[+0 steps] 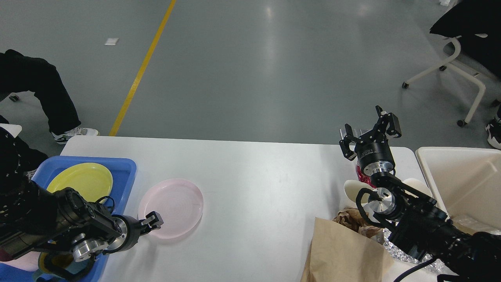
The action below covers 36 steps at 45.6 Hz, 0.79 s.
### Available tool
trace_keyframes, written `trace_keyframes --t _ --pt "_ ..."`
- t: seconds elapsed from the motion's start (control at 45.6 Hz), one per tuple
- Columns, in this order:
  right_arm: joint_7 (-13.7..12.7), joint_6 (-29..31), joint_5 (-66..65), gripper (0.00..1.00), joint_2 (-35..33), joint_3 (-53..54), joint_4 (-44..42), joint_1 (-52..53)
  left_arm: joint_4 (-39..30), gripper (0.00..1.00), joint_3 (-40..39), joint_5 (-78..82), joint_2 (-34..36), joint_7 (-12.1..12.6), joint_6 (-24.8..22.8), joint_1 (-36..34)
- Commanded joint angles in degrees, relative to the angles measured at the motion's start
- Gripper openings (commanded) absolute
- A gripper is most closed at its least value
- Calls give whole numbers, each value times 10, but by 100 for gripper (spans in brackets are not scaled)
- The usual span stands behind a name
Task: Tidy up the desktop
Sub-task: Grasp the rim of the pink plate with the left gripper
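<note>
the desktop (258, 184) is a white rectangular top with rounded corners, filling the lower half of the head view, grey floor beyond its far edge. left of centre on it lies a shallow pink plate (171, 207), flat and upright.

the left gripper (152, 222) sits low at the plate's near-left rim, fingers pointing right. its fingers are apart at the rim, but they are small and dark here; i cannot tell whether they touch the plate.

just left of the plate, a blue plastic tray (124, 170) rests on the desktop's left end. in it: a yellow plate (80, 181) at the far side, and a dark mug with a yellow interior (54, 264) at the near side, mostly hidden by the left arm.

the right gripper (370, 133) is raised above the desktop's far-right corner, fingers spread wide apart, nothing between them. below it, partly hidden by the arm, a red-pink packet (362, 176) and a cream cup-like item (351, 190). nearer, a brown paper bag (344, 250) with crumpled paper and some foil. a cream rectangular bin (462, 176) stands at the right end.
</note>
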Motion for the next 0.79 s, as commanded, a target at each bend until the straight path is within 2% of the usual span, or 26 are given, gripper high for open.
trace_keyframes --t 0.0,0.175,0.57,0.768 --pt "0 0 0 100 0 0 0 0 4 69 -4 0 -1 -1 11 12" --pt "0 0 0 100 0 0 0 0 7 69 -9 -1 -2 -2 58 29" --pt "0 0 0 100 0 0 0 0 16 64 -26 -2 -3 -2 86 47" --pt "0 0 0 100 0 0 0 0 17 51 -28 -2 -12 -2 89 53"
